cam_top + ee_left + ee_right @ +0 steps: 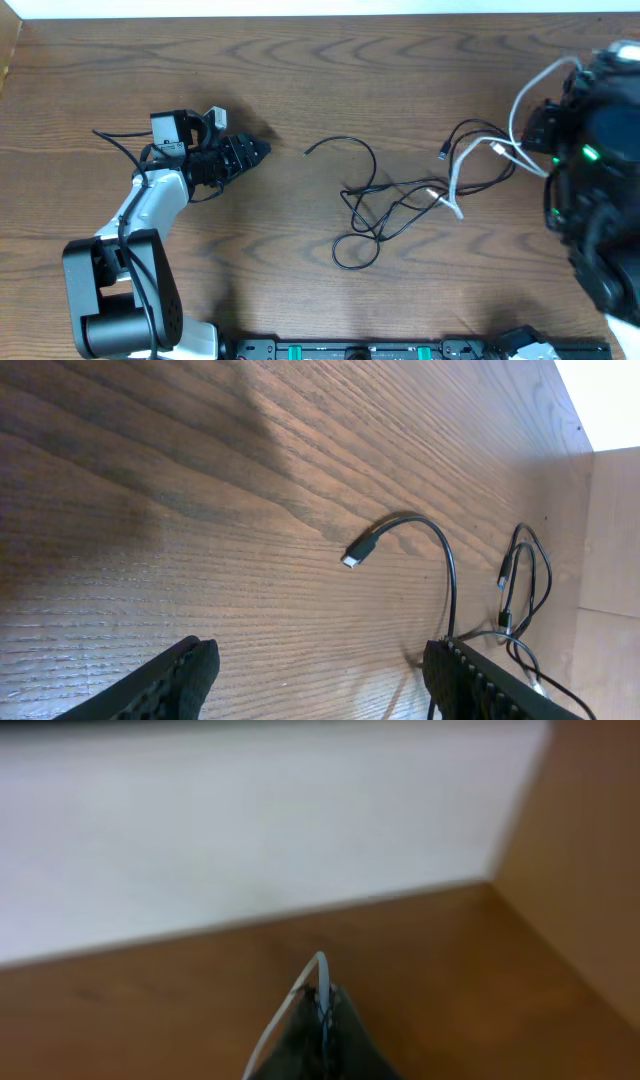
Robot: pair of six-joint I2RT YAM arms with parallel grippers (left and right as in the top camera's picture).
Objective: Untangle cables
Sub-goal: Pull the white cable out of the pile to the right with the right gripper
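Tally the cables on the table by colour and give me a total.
Black cables: 2, as far as the tangle lets me tell
White cable: 1, pinched in the shut right gripper
Total: 3

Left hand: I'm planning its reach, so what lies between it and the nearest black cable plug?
Nothing: only bare table lies between the left hand and the plug, as the overhead and left wrist views show.
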